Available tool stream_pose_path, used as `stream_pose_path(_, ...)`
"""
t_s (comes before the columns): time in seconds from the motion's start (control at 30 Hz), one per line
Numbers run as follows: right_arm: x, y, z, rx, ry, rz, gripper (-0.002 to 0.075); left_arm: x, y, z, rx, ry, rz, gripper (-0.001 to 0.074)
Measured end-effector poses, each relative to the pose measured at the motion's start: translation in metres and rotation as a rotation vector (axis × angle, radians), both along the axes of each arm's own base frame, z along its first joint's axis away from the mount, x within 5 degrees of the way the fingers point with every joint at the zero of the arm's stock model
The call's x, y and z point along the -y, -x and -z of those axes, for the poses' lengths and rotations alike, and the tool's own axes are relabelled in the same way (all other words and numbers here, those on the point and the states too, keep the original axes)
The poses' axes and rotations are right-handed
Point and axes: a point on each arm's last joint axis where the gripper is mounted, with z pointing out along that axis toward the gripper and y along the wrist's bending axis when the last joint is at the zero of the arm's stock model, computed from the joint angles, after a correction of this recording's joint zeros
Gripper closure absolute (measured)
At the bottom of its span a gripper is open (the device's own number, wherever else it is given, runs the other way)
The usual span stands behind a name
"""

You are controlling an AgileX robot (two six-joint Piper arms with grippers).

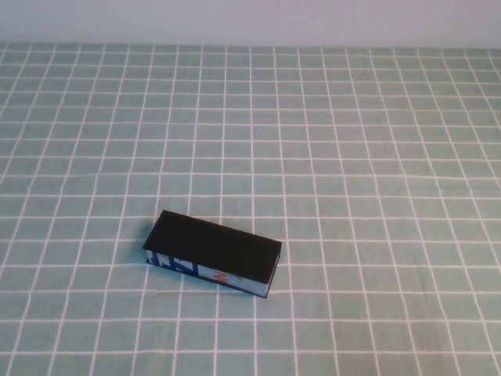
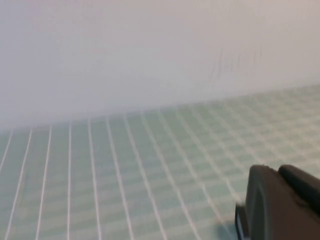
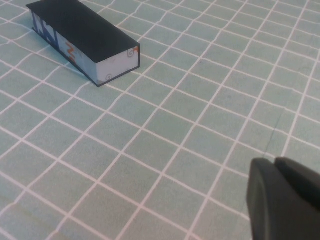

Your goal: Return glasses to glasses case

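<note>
A: Since the case (image 1: 213, 254) is the only thing on the mat (image 1: 376, 157) in the high view, start w/ that — where's it sit?

B: Case lies flat, lid shut, black top up. Light-blue side w/ dark-blue and orange marks faces the robot. It's skewed, its left end farther from the robot than its right end.

A: Glasses?

B: Can't see them anywhere. Prob. inside the case, but can't tell w/ lid down.

A: Right gripper (image 3: 285, 200)?

B: Only a dark piece of it shows in the right wrist view, at the frame edge. Well apart from the case (image 3: 85, 37), off the case's short pale end, w/ bare mat (image 3: 165, 130) between. Touching nothing. It's closed, holds nothing I can see.

A: Left gripper (image 2: 280, 205)?

B: Same deal: dark bit at the edge of the left wrist view, over the mat (image 2: 125, 165), pale wall (image 2: 150, 50) behind. Only a bit of the case is in that view, so can't place it exactly vs. the case. Closed.

A: Either arm in the high view?

B: No, neither.
</note>
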Motion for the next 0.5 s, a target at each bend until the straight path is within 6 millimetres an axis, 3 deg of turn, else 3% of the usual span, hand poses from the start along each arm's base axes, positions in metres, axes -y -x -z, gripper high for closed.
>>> stream_pose_path(0.17,0.000,0.000,0.000,0.002,0.003,-0.001,0.0739,0.015,-0.013,0.013,0.216,-0.029,0.078,0.0733)
stream_pose_path(0.5,0.000,0.000,0.000,0.001,0.003,-0.001,0.0739,0.013,-0.030,0.068,0.081,0.031,-0.120,0.0734)
